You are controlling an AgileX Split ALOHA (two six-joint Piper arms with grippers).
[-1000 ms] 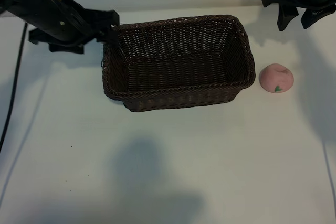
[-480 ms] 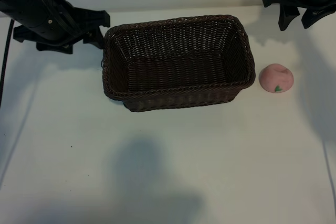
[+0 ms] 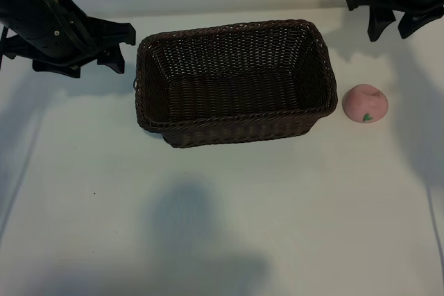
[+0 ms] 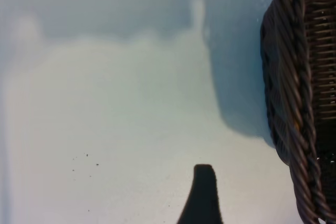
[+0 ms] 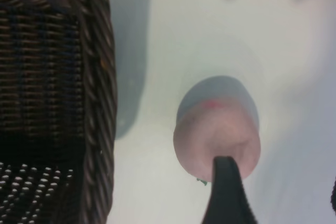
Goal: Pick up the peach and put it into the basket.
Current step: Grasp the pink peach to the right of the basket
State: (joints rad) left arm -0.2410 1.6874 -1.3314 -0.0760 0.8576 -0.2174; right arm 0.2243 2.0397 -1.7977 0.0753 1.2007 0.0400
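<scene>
The pale-pink peach lies on the white table just right of the dark-brown wicker basket, apart from it. The basket holds nothing. My right gripper hangs open at the back right, above and behind the peach, touching nothing. In the right wrist view the peach sits just ahead of one dark finger, with the basket's rim beside it. Beyond the basket's left end, my left gripper is open and holds nothing. Its wrist view shows one finger over bare table beside the basket wall.
The white tabletop stretches in front of the basket, with soft shadows across it. A pale wall runs along the table's back edge. A dark cable hangs at the far left.
My left gripper has drawn back leftward from the basket's left rim and now stands clear of it. The right gripper, peach and basket have not moved.
</scene>
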